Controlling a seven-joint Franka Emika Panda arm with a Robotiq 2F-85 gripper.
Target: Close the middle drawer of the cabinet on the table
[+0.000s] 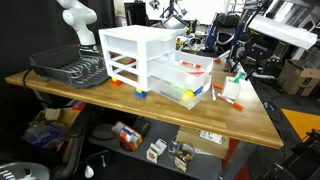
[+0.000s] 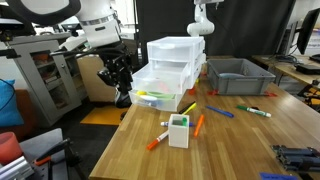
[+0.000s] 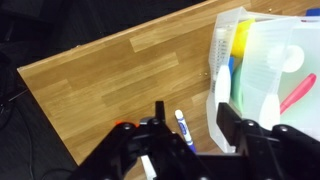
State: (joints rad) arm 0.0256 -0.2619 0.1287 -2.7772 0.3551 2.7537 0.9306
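While the middle drawer (image 2: 165, 72) is seen pulled out of the cabinet (image 2: 182, 43), the claw (image 2: 122, 90), jaws apart, is held at its 9 o'clock; the approach is judged in hand, an inward push needed.

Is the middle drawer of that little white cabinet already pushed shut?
No, in an exterior view the middle drawer sticks well out from the front of the cabinet.

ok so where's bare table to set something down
Biggest free patch: the table near its front edge, from the white pen box toward the dark object at the corner. Crowded: markers in front of the cabinet and grey bin; the end effector sits at the cabinet's front.
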